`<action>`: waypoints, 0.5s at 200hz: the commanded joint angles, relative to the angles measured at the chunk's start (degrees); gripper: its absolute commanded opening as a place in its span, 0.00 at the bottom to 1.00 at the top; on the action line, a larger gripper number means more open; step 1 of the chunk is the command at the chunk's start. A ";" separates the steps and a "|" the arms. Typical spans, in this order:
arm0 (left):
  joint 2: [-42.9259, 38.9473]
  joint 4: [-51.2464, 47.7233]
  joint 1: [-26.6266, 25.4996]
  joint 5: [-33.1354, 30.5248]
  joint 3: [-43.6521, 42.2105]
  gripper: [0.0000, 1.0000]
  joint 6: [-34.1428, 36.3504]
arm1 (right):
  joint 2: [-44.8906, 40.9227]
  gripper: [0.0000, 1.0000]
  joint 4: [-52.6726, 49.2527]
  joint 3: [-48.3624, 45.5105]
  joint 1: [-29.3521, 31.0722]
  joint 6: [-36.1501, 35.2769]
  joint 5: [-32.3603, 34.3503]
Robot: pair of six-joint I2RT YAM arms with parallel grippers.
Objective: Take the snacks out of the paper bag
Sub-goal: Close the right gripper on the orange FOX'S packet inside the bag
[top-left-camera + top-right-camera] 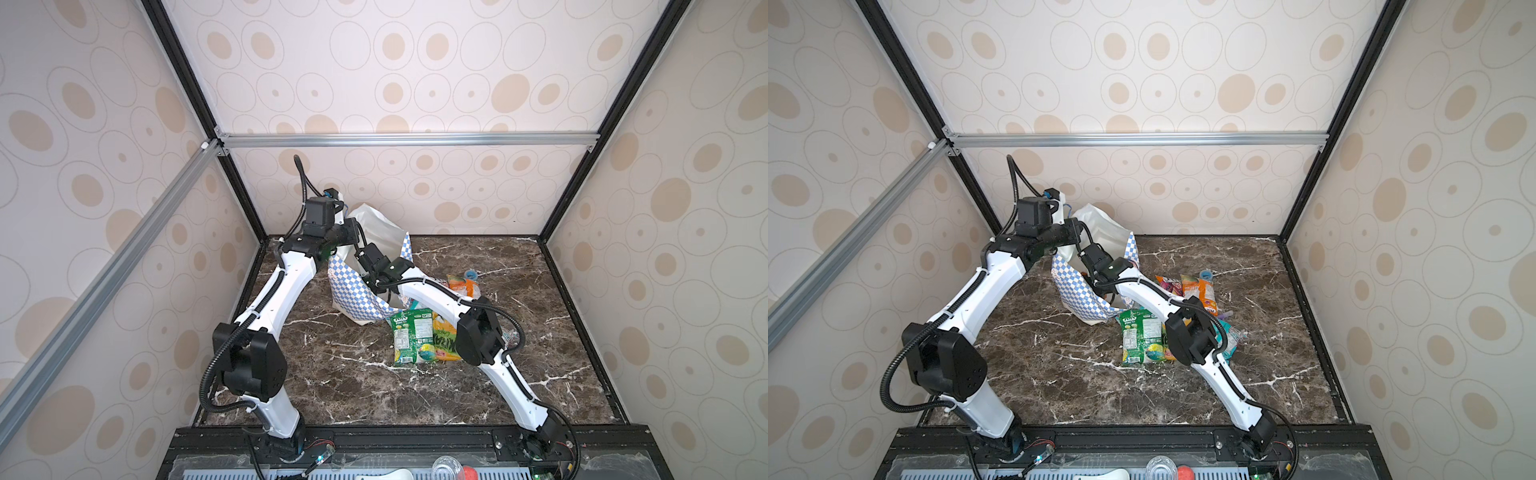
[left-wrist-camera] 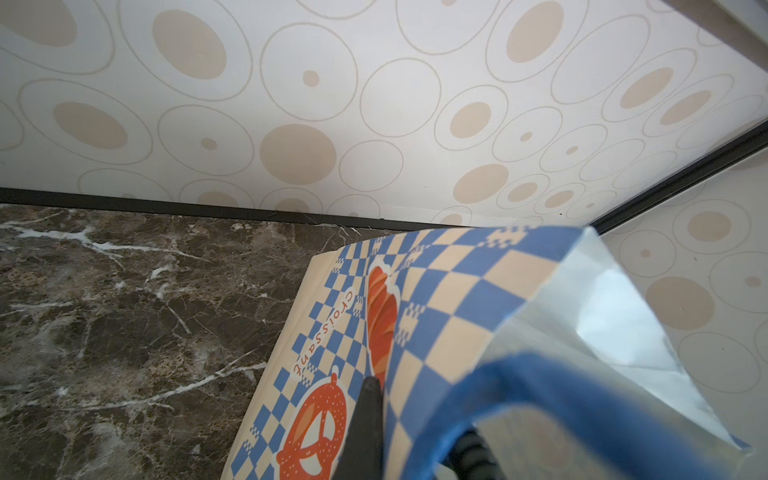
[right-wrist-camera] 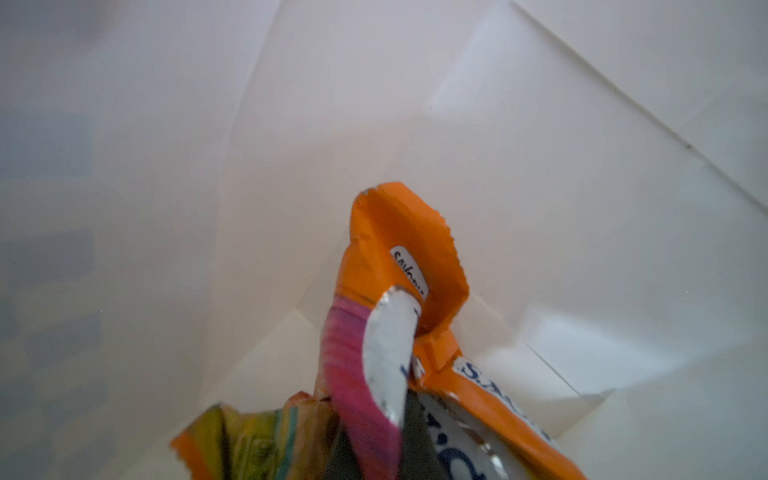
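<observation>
The paper bag lies tilted at the back of the marble table, its mouth facing the front. My left gripper is shut on the bag's checkered rim beside the blue cord handle and holds it up. My right gripper is deep inside the white bag with only its fingertips hidden in both top views. It is shut on a pink packet together with an orange packet. A yellow-green packet hangs beside them. Other snacks lie outside the bag: green, yellow and orange.
A small blue tape roll sits behind the orange packet. A teal packet lies under the right arm's elbow. The patterned walls and black frame posts close in the table, with a black rail along the front.
</observation>
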 commanded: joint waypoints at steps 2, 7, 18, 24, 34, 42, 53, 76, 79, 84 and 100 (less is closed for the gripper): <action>0.23 -4.16 -0.44 -2.13 0.53 0.00 2.51 | -7.76 0.00 4.11 1.93 0.81 -1.60 0.12; 0.29 -4.25 -0.44 -2.27 0.51 0.00 2.64 | -7.88 0.00 4.07 2.19 0.76 -1.55 -0.13; 0.27 -4.69 -0.38 -2.94 0.46 0.00 2.92 | -8.23 0.00 3.95 2.73 0.81 -1.09 -0.99; 0.28 -4.89 -0.42 -3.44 0.24 0.00 3.17 | -8.46 0.00 4.10 3.00 0.81 -0.73 -1.58; 0.13 -5.09 -0.36 -4.31 -0.17 0.00 3.63 | -9.01 0.00 4.54 3.05 0.81 -0.08 -2.51; 0.00 -5.13 -0.35 -4.89 -0.37 0.00 3.90 | -9.62 0.00 4.88 3.05 0.81 0.39 -2.92; -0.05 -5.23 -0.43 -5.36 -0.62 0.00 4.23 | -10.21 0.00 5.01 3.05 0.73 0.74 -3.19; 0.00 -5.57 -0.41 -6.20 -0.61 0.00 4.57 | -11.74 0.00 4.61 3.08 0.64 0.95 -3.03; 0.00 -5.61 -0.36 -6.36 -0.62 0.00 4.62 | -11.95 0.00 4.49 3.05 0.67 0.95 -3.03; 0.00 -5.72 -0.42 -6.66 -0.60 0.00 4.71 | -12.35 0.00 4.35 3.01 0.69 0.89 -3.03; 0.06 -5.98 -0.42 -7.59 -0.51 0.00 5.15 | -13.68 0.00 4.02 2.63 0.57 0.86 -2.87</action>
